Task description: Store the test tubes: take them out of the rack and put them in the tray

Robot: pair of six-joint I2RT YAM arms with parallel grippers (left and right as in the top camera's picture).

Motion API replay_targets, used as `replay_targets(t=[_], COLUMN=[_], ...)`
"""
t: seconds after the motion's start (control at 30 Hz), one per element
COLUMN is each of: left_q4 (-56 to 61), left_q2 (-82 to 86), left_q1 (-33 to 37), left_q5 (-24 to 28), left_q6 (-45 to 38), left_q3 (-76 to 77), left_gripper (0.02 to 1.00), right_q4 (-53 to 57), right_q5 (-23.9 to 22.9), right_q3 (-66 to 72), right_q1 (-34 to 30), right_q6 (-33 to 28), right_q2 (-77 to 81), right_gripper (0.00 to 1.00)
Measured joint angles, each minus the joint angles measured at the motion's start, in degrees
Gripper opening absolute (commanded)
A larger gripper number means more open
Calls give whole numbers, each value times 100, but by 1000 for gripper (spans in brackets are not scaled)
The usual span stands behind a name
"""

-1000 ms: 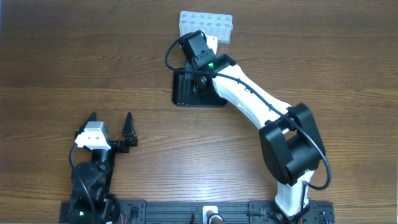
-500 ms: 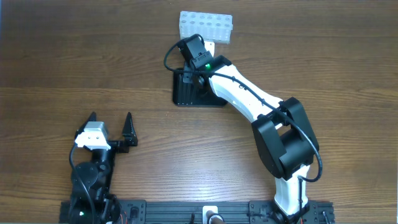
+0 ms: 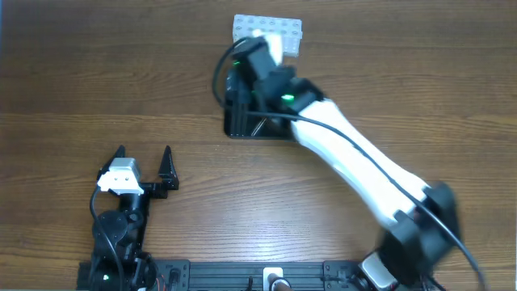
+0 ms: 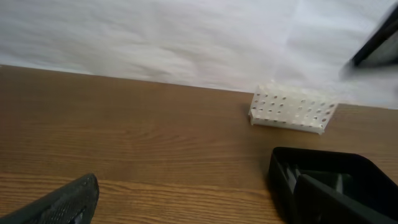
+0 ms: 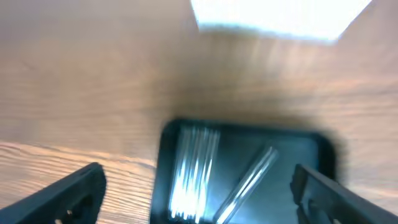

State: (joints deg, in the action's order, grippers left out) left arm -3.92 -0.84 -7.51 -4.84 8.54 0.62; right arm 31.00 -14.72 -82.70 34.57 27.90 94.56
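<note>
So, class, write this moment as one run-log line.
right end effector: open over tray | test tubes: lying in tray | left end effector: open, aside

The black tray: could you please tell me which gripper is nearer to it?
Right. The right gripper hangs over the black tray. The left gripper sits well away from it, close to its own arm's base.

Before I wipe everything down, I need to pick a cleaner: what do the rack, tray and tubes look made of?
Rack: white, matte, probably plastic, with rows of moulded holes. Tray: black, slightly glossy, likely moulded plastic. Tubes: clear with bright glints; glass or clear plastic, cannot tell.
</note>
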Motion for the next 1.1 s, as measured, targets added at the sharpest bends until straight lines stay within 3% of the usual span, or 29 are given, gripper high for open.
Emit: replay_targets(t=[0.17,0.43,0.77,1.1], left_q4=[0,0,0,2], left_q2=[0,2,0,0], left_q1=[0,0,0,0], left_q5=[0,0,0,0], left_q6=[0,0,0,0], left_q3=[0,0,0,0], left_gripper=[1000,1000,1000,1000], right_q4=[-767,-1799,-1998,-2774], right_q5=[-428,-592,-579,-457], right_q3=[1198,3744,5772,7259], right_q1=[-721,-1628,-2129,-2251], right_q6=[-479,-1318,-1875,-2494], right_q2=[-1685,-3617,-6666,-8321], right_gripper=[993,993,993,991])
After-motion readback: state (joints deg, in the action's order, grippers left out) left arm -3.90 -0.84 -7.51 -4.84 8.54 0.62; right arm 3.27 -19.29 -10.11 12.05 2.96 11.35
